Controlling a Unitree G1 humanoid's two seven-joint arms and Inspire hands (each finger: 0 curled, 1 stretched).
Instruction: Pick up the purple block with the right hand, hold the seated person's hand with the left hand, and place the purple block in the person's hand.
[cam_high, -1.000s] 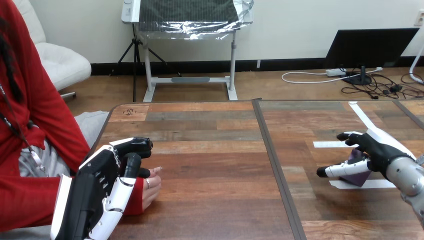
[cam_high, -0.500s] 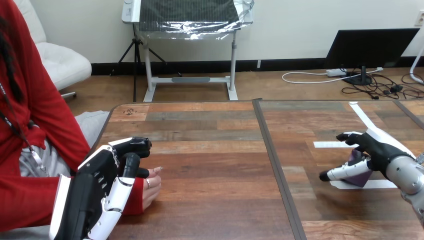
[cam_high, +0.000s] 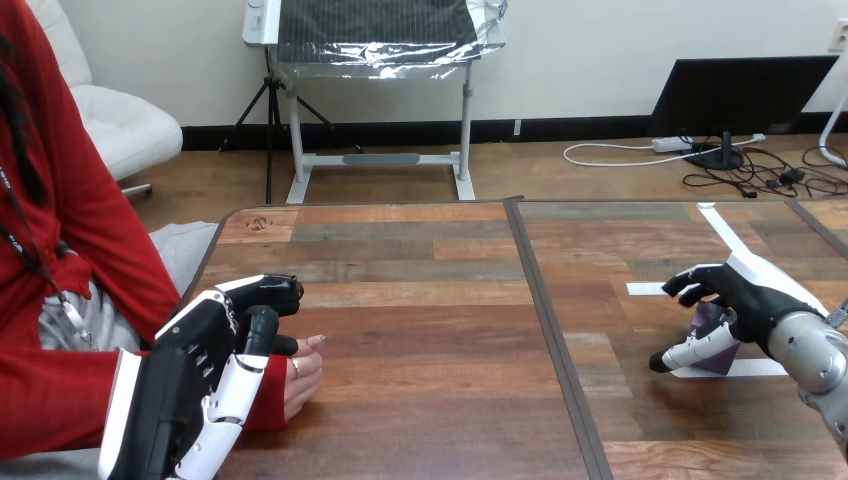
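The purple block (cam_high: 714, 330) stands on a white tape strip (cam_high: 760, 368) at the table's right. My right hand (cam_high: 752, 300) is around it: the curled black fingers (cam_high: 693, 283) arch over its top and the thumb lies against its near left side. Much of the block is hidden behind the hand. At the left, my left hand (cam_high: 205, 350) hovers beside the person's hand (cam_high: 303, 377), which rests on the table as a loose fist. My curled fingers reach past it and my thumb points up toward them.
A dark seam (cam_high: 550, 330) runs between the two wooden tabletops. More white tape strips (cam_high: 724, 228) mark the right tabletop. The person's red sleeve (cam_high: 60, 400) lies along the table's left edge. Bare wood stretches between my two hands.
My right hand has drawn in around the purple block, its thumb sliding a little right and down against it. The left hand and the person's hand have not moved.
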